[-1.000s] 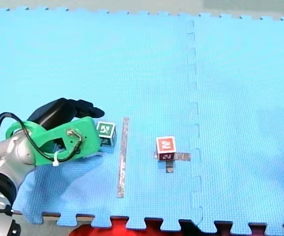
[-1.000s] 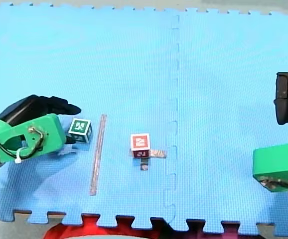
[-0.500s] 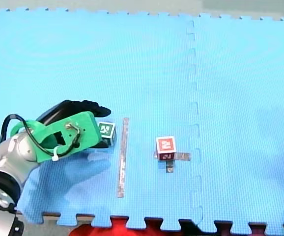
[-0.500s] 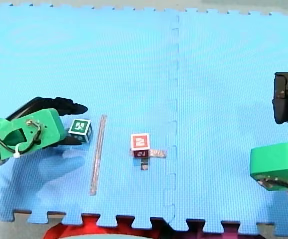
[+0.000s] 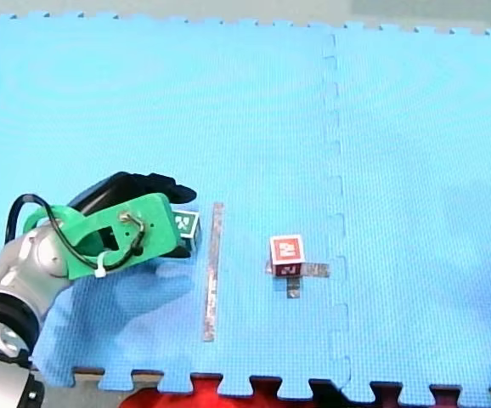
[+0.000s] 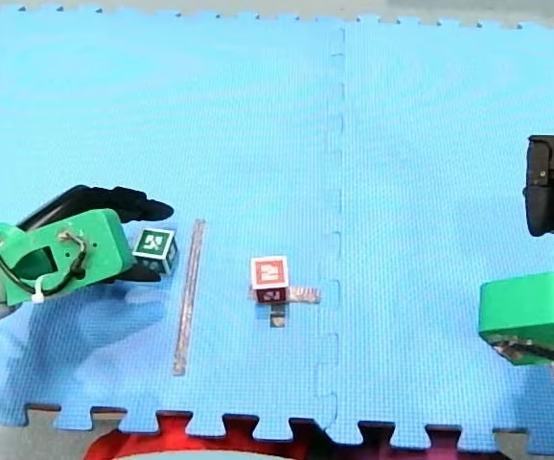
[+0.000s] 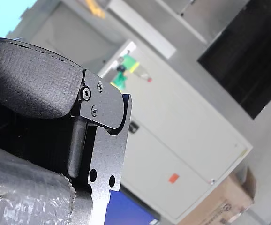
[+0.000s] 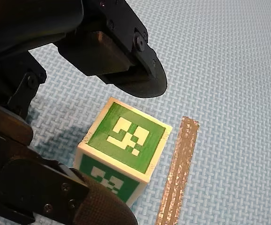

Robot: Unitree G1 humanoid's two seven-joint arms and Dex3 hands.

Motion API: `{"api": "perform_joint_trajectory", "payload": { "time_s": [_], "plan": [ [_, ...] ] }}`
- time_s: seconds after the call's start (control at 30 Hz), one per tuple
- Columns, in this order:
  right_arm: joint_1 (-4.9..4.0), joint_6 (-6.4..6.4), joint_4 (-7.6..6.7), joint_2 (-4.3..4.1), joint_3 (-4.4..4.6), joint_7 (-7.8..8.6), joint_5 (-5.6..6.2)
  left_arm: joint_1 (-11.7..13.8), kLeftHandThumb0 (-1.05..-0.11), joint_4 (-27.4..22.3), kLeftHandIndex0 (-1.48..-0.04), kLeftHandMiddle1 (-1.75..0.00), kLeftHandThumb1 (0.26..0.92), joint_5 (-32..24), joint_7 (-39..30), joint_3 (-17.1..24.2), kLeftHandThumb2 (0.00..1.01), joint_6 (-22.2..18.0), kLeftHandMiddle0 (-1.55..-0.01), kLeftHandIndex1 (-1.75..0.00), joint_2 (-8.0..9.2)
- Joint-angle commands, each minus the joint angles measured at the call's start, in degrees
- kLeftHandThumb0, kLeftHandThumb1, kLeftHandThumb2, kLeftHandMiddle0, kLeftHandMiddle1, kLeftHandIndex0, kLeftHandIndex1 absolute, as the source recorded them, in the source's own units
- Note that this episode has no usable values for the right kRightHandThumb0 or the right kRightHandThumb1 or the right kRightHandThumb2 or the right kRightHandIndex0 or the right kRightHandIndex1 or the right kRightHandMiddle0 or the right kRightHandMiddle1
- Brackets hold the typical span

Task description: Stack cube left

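A green cube (image 6: 154, 248) with a white pattern on top stands on the blue foam mat (image 6: 258, 125), left of centre. My left hand (image 5: 177, 219) is open and reaches around it from the left. In the second wrist view one black finger (image 8: 135, 79) hangs just beyond the green cube (image 8: 126, 140) and the thumb (image 8: 98, 206) sits at its near corner, with the cube standing on the mat. A red cube (image 6: 269, 275) stands alone to the right, across a tape strip. My right hand (image 6: 553, 201) is at the mat's far right edge, holding nothing.
A long grey tape strip (image 5: 211, 272) lies between the two cubes. Short tape pieces (image 5: 307, 272) lie by the red cube's base. A jigsaw seam (image 5: 337, 170) runs front to back right of the red cube. Something red (image 5: 220, 395) shows beyond the mat's near edge.
My left hand has moved forward and right, and its fingers now stand on either side of the green cube. Both cubes kept their places.
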Motion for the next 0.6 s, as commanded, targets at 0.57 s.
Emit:
{"api": "perform_joint_trajectory", "payload": {
  "time_s": [0.57],
  "plan": [
    [0.89, 1.24, -2.05, -0.06, -0.78, 0.77, 0.7, -0.54, -0.469, 0.05, -1.32, -1.75, 0.77, 7.03, 14.64, -6.15, 0.01, 0.34, -0.92, -0.01, 0.25]
  ]
}}
